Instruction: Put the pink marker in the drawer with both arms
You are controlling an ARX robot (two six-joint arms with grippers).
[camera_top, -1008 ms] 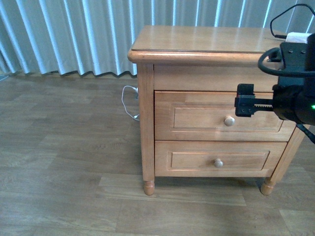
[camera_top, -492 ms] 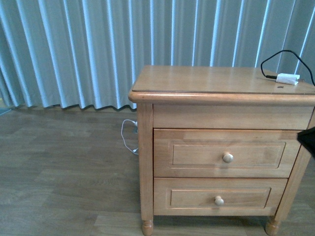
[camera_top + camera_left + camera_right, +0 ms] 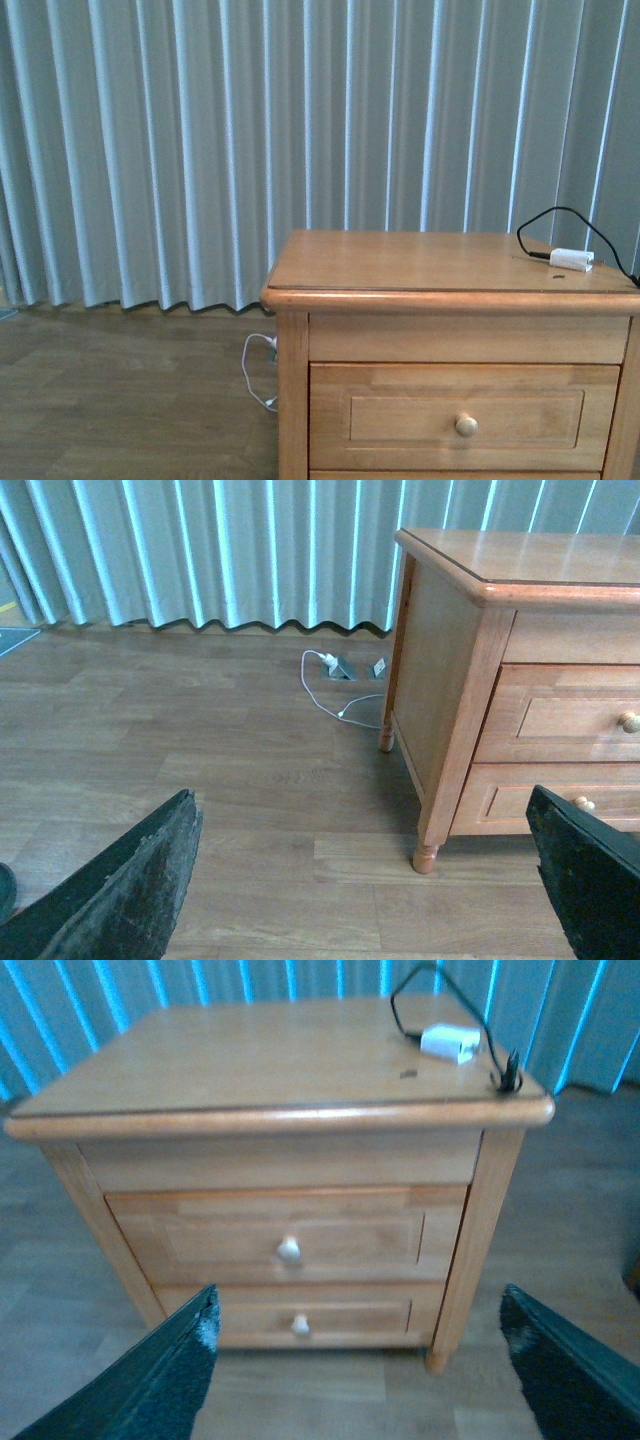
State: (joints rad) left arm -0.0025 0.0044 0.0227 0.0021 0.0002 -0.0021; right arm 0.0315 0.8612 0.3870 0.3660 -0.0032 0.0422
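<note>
The pink marker is in none of the views. The drawer, the taller upper one with a round knob, is shut in the wooden nightstand. It also shows in the left wrist view as drawer and in the right wrist view as drawer. My left gripper is open and empty above the floor, off the nightstand's corner. Facing the nightstand's front from a distance, my right gripper is open and empty. Neither arm shows in the front view.
A white plug on a black cable lies on the nightstand top. The shallower lower drawer is shut. A white cable trails over the wood floor by a floor socket near the curtain.
The front view has swung upward, so the nightstand sits lower in frame and the curtain fills more. The right arm, in front of the upper drawer a second ago, has left that view.
</note>
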